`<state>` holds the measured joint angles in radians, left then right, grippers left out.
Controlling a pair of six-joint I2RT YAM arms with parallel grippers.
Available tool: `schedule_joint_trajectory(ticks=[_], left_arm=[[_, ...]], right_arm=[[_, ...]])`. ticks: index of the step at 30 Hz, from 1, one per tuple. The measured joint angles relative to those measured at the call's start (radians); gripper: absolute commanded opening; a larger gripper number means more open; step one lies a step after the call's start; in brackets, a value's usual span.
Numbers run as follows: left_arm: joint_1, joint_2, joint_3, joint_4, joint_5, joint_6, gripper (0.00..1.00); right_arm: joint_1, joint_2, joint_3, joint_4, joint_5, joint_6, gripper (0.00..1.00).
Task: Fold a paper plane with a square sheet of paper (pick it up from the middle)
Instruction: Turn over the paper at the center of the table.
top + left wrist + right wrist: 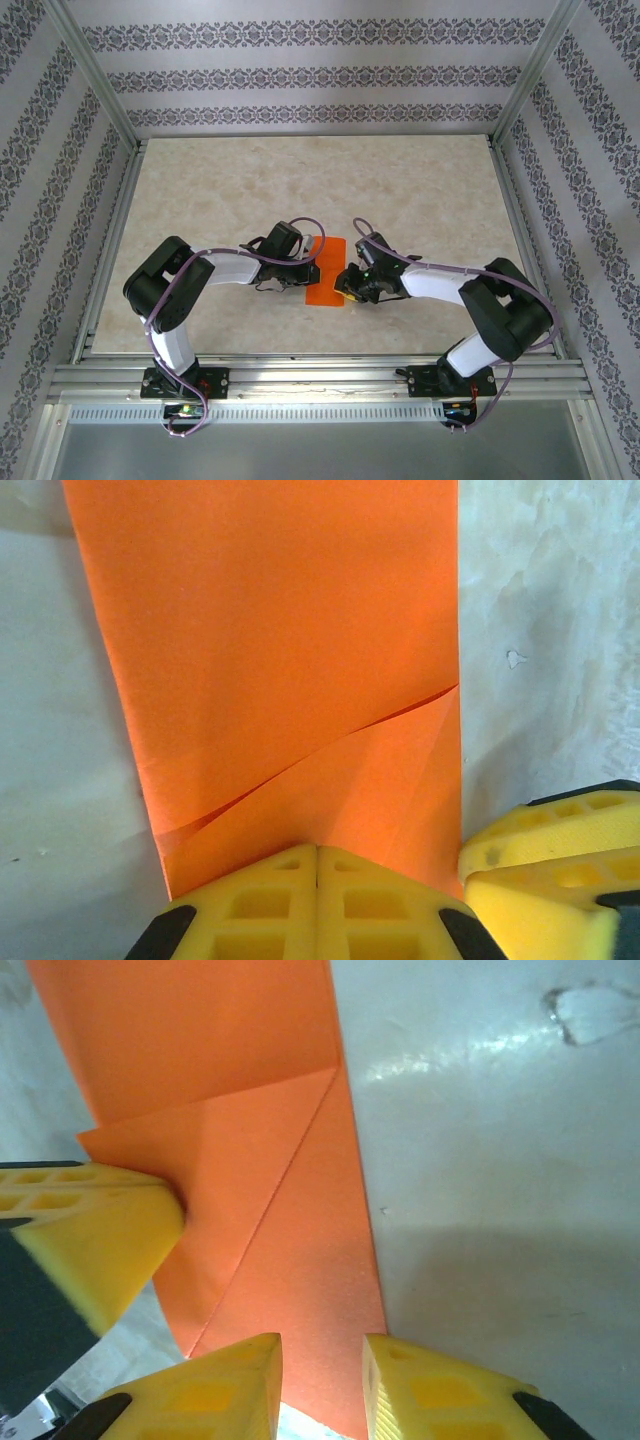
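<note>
Lying flat at the middle of the table, the orange sheet is showing as a long folded strip. One corner flap is turned over along a slanted crease.

The left gripper is resting on the sheet's flap end with its jaws pressed fully together. The right gripper is sitting just beside it at the sheet's other long side. Its jaws are standing narrowly apart, with the sheet's edge running into the gap.

The pale marbled tabletop is spreading bare all round the sheet, and glare is showing just beside it. The patterned wallpaper walls and metal frame rails are standing well apart from the sheet, leaving free room on every side of it.
</note>
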<state>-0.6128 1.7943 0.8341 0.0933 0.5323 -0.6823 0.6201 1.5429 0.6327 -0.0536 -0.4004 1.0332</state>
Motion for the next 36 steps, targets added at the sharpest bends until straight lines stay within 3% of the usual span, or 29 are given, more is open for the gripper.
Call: schedule_joint_trajectory(ticks=[14,21,36], left_arm=[[0.0,0.0,-0.007,0.011,0.014,-0.015,0.0],[0.0,-0.002,-0.014,0.021,0.014,-0.016,0.0],[0.0,-0.009,-0.021,0.024,0.014,-0.038,0.0]], right_arm=[[-0.007,0.098,0.098,0.031,-0.019,-0.019,0.35],[-0.084,0.108,0.101,0.059,-0.045,-0.037,0.36],[-0.113,0.154,0.1,0.187,-0.103,-0.043,0.22]])
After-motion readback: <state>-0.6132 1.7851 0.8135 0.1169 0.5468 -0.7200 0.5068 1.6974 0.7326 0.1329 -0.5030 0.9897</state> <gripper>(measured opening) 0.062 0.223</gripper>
